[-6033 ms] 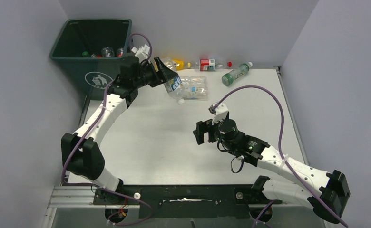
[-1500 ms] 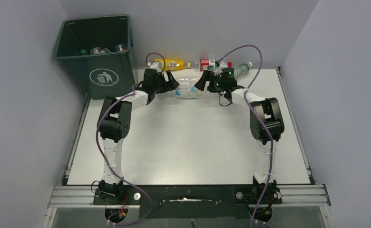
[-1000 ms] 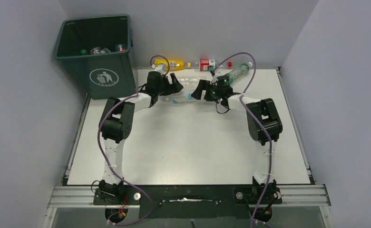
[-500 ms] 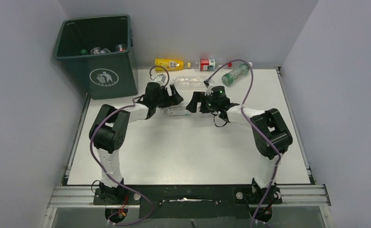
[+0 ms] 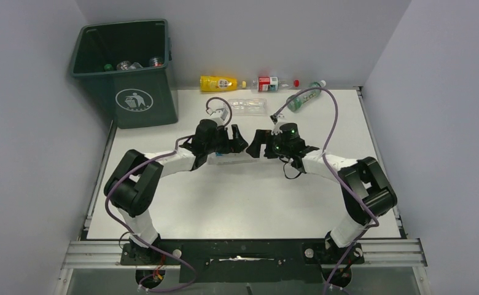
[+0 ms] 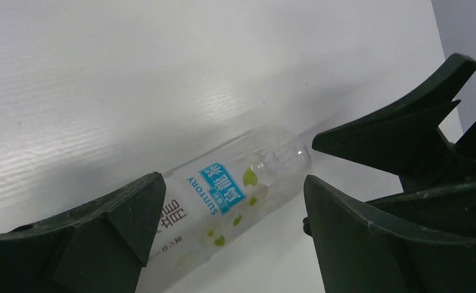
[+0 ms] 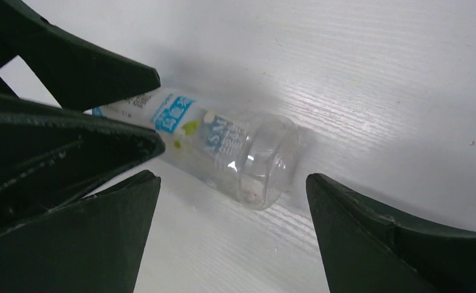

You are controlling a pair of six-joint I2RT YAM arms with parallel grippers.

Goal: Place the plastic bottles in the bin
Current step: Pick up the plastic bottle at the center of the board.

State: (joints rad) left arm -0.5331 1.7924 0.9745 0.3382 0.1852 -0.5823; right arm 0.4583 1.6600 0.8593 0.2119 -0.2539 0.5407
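Note:
A clear plastic bottle with a blue label (image 6: pixel 232 192) lies on its side on the white table, mid-table, between my two grippers; it also shows in the top view (image 5: pixel 229 157) and the right wrist view (image 7: pixel 223 146). My left gripper (image 6: pixel 229 210) is open with the bottle's body below and beyond its jaws, not clamped. My right gripper (image 7: pixel 232 204) is open, facing the bottle's base, which lies just ahead of its jaws. The grippers point at each other, left (image 5: pixel 238 140) and right (image 5: pixel 255 142). The dark green bin (image 5: pixel 132 98) stands at the far left with some bottles inside.
At the back edge lie a yellow bottle (image 5: pixel 218 82), a red-labelled bottle (image 5: pixel 268 83), a green-labelled bottle (image 5: pixel 303 98) and a clear bottle (image 5: pixel 249 106). Purple cables loop over both arms. Grey walls close in three sides.
Both grippers have drawn from the back of the table toward the middle, staying face to face, and the blue-labelled bottle has come with them. The other bottles have stayed at the back.

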